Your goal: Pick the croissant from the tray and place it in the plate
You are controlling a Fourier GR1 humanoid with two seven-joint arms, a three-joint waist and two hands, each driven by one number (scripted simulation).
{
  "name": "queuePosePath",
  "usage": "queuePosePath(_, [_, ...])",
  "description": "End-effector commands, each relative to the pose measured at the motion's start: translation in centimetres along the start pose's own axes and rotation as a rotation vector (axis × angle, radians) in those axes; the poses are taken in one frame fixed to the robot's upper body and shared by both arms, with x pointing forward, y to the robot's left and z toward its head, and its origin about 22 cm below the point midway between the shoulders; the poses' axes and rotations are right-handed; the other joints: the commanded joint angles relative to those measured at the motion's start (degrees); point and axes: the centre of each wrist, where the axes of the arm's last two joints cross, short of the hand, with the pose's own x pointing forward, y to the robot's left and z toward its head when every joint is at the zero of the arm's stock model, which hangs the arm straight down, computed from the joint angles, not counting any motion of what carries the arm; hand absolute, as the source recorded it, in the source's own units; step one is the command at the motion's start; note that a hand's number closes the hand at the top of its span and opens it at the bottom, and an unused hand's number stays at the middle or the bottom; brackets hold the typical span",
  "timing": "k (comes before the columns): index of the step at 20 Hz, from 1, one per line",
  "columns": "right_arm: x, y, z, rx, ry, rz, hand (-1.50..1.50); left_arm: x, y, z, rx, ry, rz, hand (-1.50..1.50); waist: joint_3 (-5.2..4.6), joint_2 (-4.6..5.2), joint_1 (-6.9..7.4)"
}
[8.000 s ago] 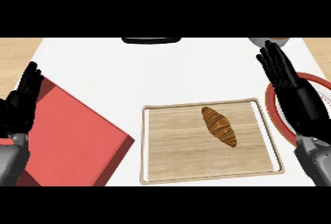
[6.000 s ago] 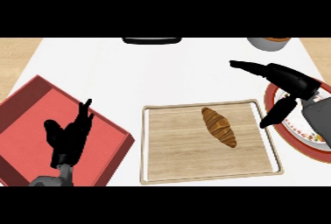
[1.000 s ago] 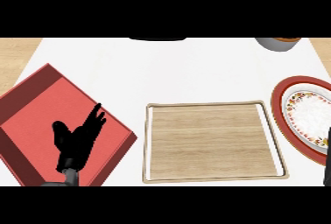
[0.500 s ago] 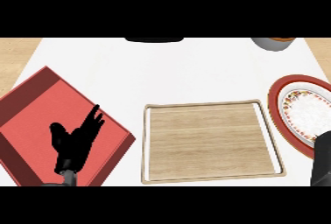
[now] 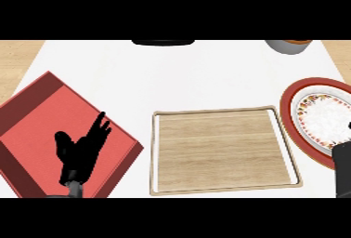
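The wooden tray [image 5: 223, 151] lies in the middle of the white counter with nothing on it. No croissant shows anywhere in the view. At the right edge lies the plate [image 5: 302, 100], red-rimmed with a patterned band and a white middle, partly cut off by the view. Only a black part of my right hand [image 5: 343, 165] shows at the lower right edge, over the plate's near rim, and whatever it may hold is hidden. My left hand [image 5: 79, 153] rests open, fingers up, over the red box at the lower left.
A large red square open box lies tilted at the left. A grey cup [image 5: 291, 45] stands at the far right corner and a dark object [image 5: 163, 42] at the far edge. Bare wood [image 5: 17, 58] shows beyond the white top at the left.
The plate has come further into view from the right. The black of my right hand has stayed at about the same height at the lower right edge. My left hand has barely moved.
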Motion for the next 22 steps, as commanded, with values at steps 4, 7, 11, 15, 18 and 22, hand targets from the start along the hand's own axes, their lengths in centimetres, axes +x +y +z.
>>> queuePosePath(4, [0.6,-1.2,-0.2,-0.149,0.022,-0.29,-1.5,-2.5,-0.3,0.6,0.001,0.054,0.006,0.0,-0.41,-0.05,-0.8])
queuePosePath(7, [-0.7,-2.5,2.3,-0.13,0.08,-0.335,-1.5,-0.4,0.6,-0.9,0.012,0.051,-0.001,0.0,-0.41,-0.01,-1.11])
queuePosePath(11, [-2.0,-4.7,5.6,-0.036,0.07,-0.415,-1.5,-1.2,0.8,0.4,0.015,0.065,0.018,0.0,-0.46,-0.34,-1.38])
queuePosePath(15, [-4.5,-6.3,7.5,0.08,0.043,-0.424,-1.5,-1.0,0.4,0.4,0.009,0.045,-0.003,0.0,-0.48,-0.35,-0.96])
queuePosePath(18, [-4.9,-7.0,9.0,0.145,0.007,-0.433,-1.5,-1.2,-0.2,0.5,0.011,0.05,-0.007,0.0,-0.43,-0.2,-0.34])
queuePosePath(22, [-7.2,-7.8,9.6,0.202,0.022,-0.389,-1.5,-0.5,0.0,-0.3,0.004,0.057,-0.003,0.0,-0.51,-0.22,-0.71])
